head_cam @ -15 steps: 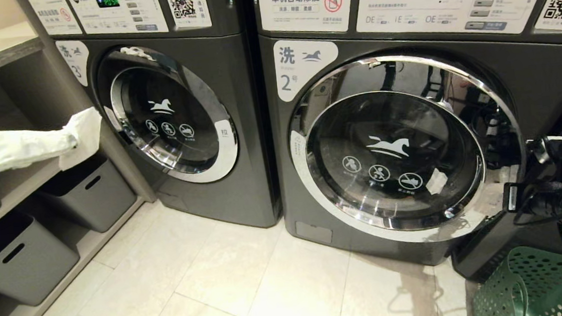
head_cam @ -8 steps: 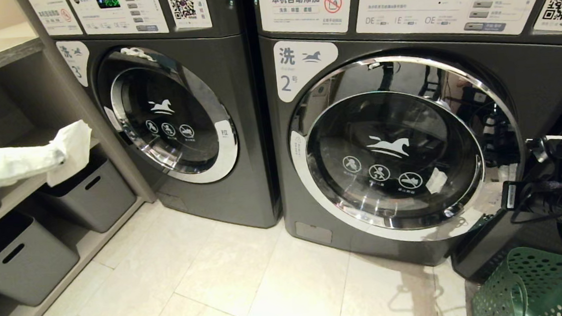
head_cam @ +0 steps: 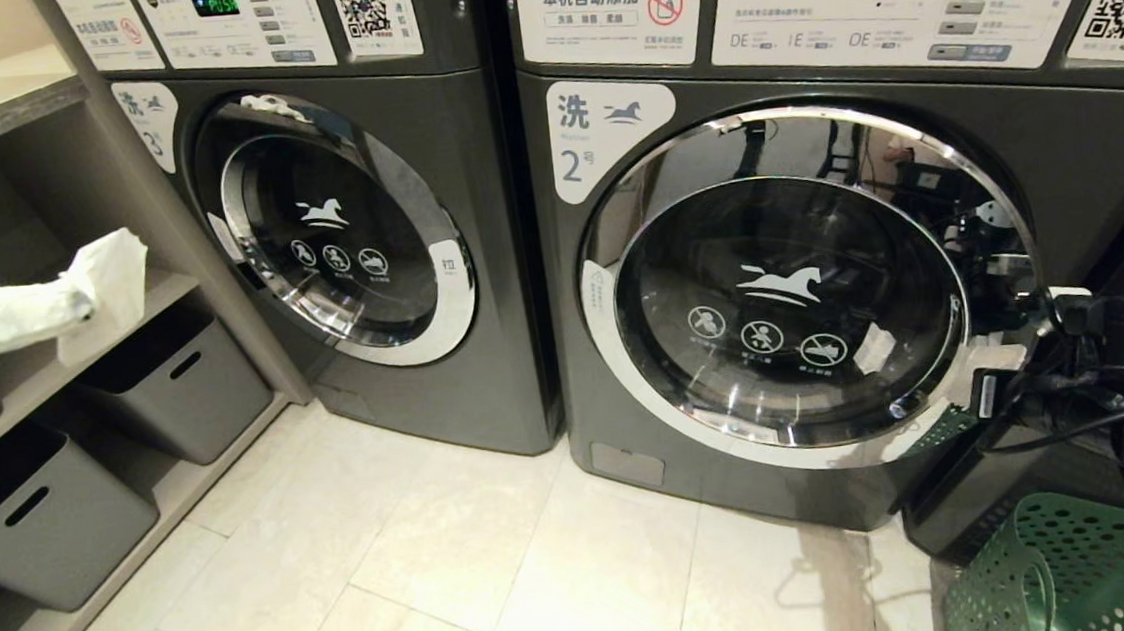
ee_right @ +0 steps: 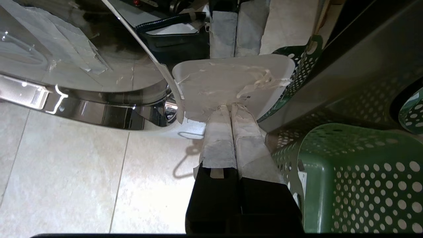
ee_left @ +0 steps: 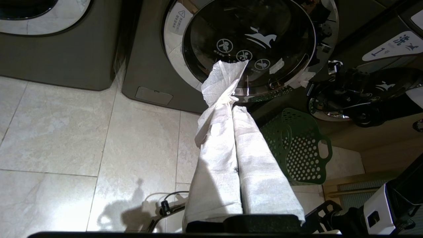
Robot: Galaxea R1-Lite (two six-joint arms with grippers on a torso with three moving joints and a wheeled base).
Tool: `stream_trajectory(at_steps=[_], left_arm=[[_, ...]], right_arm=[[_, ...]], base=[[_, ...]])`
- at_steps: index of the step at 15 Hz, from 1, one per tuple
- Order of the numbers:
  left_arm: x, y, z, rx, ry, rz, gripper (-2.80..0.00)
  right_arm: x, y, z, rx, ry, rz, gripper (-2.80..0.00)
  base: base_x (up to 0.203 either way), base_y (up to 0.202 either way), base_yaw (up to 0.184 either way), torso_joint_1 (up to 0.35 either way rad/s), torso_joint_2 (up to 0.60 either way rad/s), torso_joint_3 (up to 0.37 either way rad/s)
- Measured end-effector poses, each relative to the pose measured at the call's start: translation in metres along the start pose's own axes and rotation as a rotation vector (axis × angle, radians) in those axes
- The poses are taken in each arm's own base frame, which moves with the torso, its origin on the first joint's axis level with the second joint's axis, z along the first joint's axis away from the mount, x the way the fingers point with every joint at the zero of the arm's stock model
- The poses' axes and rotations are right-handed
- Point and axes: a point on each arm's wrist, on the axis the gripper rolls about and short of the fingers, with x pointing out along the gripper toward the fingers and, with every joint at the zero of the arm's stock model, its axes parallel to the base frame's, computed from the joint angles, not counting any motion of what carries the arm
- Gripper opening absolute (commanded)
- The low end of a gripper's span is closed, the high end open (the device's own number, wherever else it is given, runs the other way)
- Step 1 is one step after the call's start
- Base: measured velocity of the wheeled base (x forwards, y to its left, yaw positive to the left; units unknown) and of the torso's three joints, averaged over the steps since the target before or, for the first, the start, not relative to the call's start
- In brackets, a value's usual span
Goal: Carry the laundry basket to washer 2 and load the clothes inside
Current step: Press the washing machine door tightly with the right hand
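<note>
- Green perforated plastic: the laundry basket (head_cam: pixel 1073 566) sits on the floor at about 4 o'clock from the door of washer 2 (head_cam: pixel 791 287), just beside the washer's lower right corner.
- My right gripper (ee_right: pixel 231 107) has its cloth-wrapped fingers (ee_right: pixel 219 138) pressed together, pinching nothing; their tips touch the white handle tab (ee_right: pixel 231 79) at the 3 o'clock edge of the chrome door rim.
- My left gripper (head_cam: pixel 103 281) hangs well apart at 9 o'clock, near the shelf (head_cam: pixel 36 382), its fingers also pressed together and holding nothing; only a loose flap of its own wrap sticks out.
- I judge the door unlatched and slightly ajar: glass and polished chrome are slippery, so the tab is the only sensible hold, hooked from behind its free edge and not pinched flat.
- I judge the basket light but springy; its thin walls would flex, so the oval handle cutout (ee_left: pixel 325 150) and the rolled rim are where to take it.
- I cannot see any clothes inside the basket from these views; I expect fabric to be soft and limp, best gathered in a bunch.
</note>
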Motion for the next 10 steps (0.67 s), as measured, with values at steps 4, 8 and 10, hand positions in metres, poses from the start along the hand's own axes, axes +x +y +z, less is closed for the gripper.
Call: stream_trajectory(at_steps=[4,8,10], left_arm=[[-0.003,0.000,0.000,0.001,-0.007,0.002,-2.80],[-0.001,0.000,0.000,0.001,-0.004,0.002,-2.80],[0.000,0.000,0.000,0.000,-0.002,0.003,-2.80]], right_arm=[[0.021,-0.001,0.000,0.012,-0.068,-0.024,-2.80],[0.038,-0.007,0.006,0.030,-0.103,-0.047,-2.80],[0.046,-0.009,0.012,0.038,-0.131,-0.051,-2.80]], base=[[0.000,0.000,0.000,0.000,0.00,0.000],[0.000,0.000,0.000,0.000,0.00,0.000],[0.000,0.000,0.000,0.000,0.00,0.000]])
